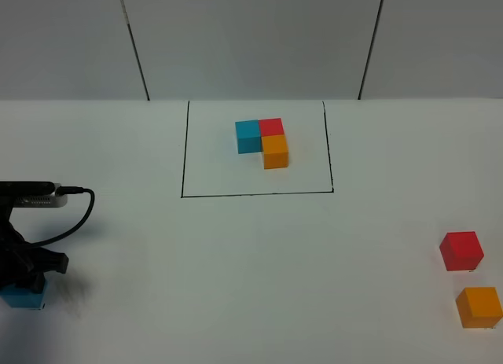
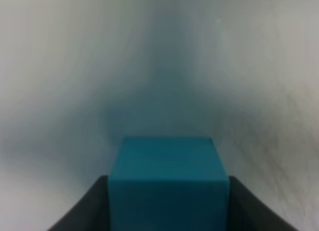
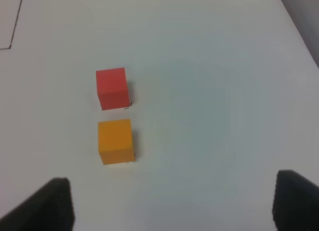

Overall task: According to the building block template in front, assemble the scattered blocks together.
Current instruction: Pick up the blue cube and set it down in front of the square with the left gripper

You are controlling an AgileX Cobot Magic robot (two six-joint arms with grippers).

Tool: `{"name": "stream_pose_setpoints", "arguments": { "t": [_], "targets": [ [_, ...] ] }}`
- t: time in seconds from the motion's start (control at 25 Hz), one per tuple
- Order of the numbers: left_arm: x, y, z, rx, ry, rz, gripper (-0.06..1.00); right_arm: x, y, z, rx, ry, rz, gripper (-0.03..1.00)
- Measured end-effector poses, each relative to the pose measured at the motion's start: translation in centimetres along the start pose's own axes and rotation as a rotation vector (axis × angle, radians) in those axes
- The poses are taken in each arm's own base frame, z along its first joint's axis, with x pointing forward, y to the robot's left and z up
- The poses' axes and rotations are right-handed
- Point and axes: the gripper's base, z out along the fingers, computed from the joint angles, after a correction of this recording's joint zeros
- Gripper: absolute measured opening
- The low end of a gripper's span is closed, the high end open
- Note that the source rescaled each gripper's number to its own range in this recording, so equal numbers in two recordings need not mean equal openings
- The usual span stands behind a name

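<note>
Left wrist: blue cube (image 2: 168, 166) within gripper (image 2: 168, 196)

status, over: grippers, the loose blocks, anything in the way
Left gripper shut on blue cube. Right gripper open, not touching red cube or orange cube. Nothing seen between them and the template.

You get the left tool (image 1: 30, 279) only as a dark mass cut by the high view's edge, hiding most of the blue cube (image 1: 22, 299). Its wrist view blurs the worktop (image 2: 70, 66) and crops the cube. The right tool (image 3: 174, 201) shows only cropped finger ends.
</note>
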Motion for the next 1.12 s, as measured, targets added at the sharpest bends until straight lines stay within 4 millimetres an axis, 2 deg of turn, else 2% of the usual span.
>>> {"name": "stream_pose_setpoints", "arguments": {
  "t": [0.68, 0.92, 1.12],
  "targets": [
    [-0.5, 0.4, -0.3, -0.049, -0.055, 0.086, 0.0, 0.0, 0.0, 0.0, 0.0, 0.0, 0.0, 0.65],
    [-0.8, 0.6, -2.5, -0.062, -0.086, 0.166, 0.0, 0.0, 0.0, 0.0, 0.0, 0.0, 0.0, 0.65],
    [-2.0, 0.3, -5.2, -0.003, -0.02, 0.226, 0.0, 0.0, 0.0, 0.0, 0.0, 0.0, 0.0, 0.65]
  ]
}}
